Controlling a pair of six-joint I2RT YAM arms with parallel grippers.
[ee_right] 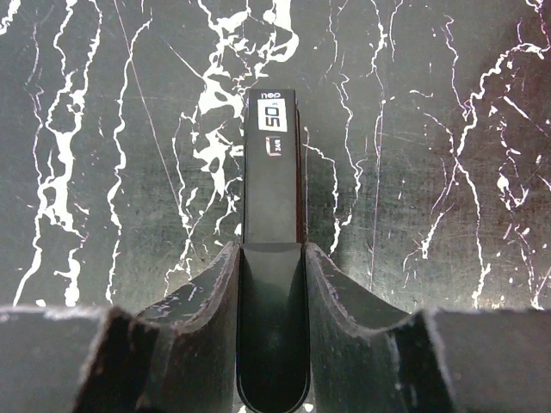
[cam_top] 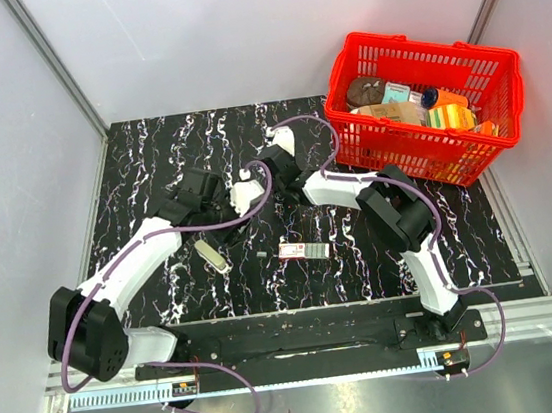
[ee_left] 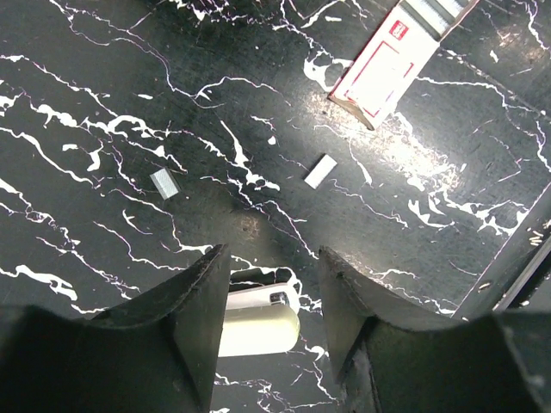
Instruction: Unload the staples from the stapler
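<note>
Our right gripper (ee_right: 271,251) pinches the black stapler (ee_right: 272,172) over the middle of the table (ee_right: 430,129), our left gripper (ee_left: 273,258) parted near a loose staple strip (ee_left: 320,170); a weak pinch could let it twist free.

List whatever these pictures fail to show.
- Stapler, right wrist view: rear buried in the right pincer; any staples inside unseen.
- Cream object, left wrist view: partly behind the left pincer's finger; what it is, unclear.
- Staple box, left wrist view: cut off by the top edge.
- Basket contents, top view: labels too small to read.
</note>
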